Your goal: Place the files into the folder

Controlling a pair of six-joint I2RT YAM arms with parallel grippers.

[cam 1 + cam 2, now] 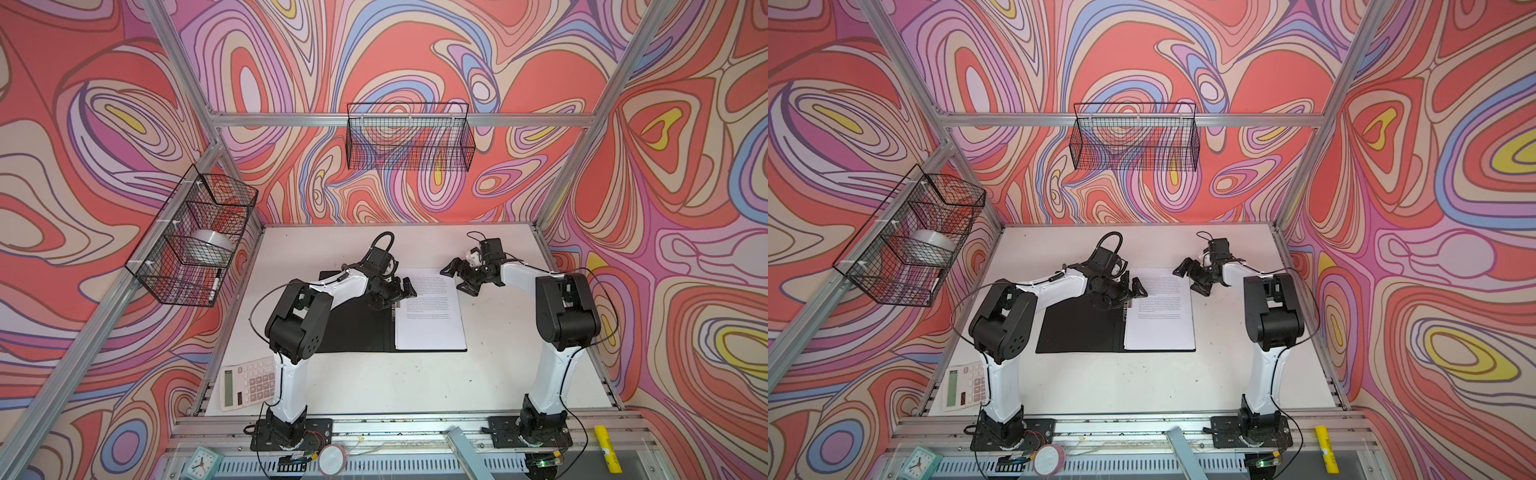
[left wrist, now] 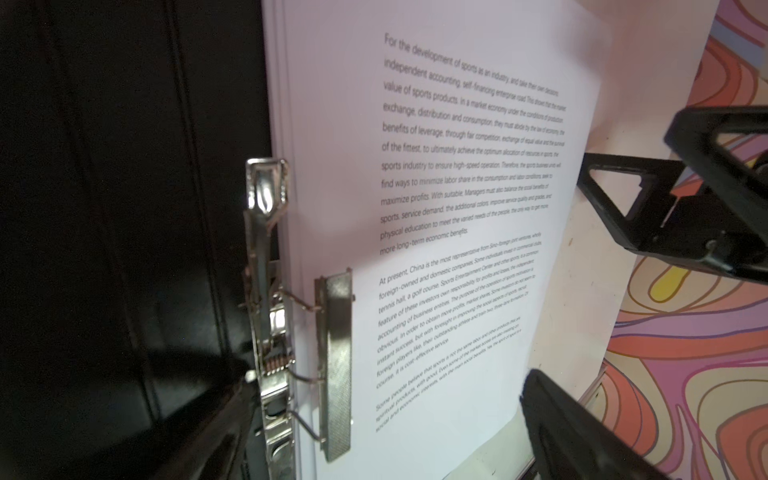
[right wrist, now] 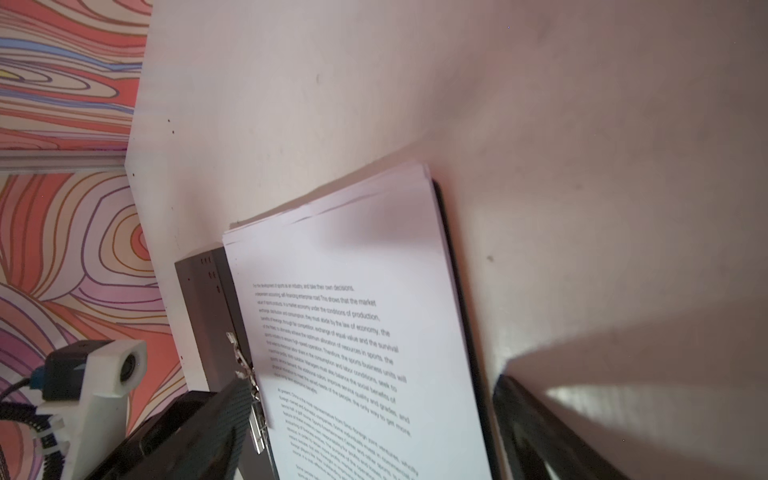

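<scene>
The folder (image 1: 357, 328) lies open at the centre of the desk (image 1: 415, 382). The files (image 1: 430, 320) lie stacked on its right half. The clip (image 2: 332, 365) sits at the spine, its bar over the top sheet's left margin. The left hand (image 1: 405, 291) is above the spine's far end; the right hand (image 1: 455, 277) is beside the files' far right corner. A calculator (image 1: 248, 388) lies at the desk's near left corner.

One open black folder (image 1: 357, 328), one stack of printed white paper sheets (image 1: 430, 320), one pale pink calculator (image 1: 249, 382), two black wire baskets (image 1: 409, 153) (image 1: 183, 266).
</scene>
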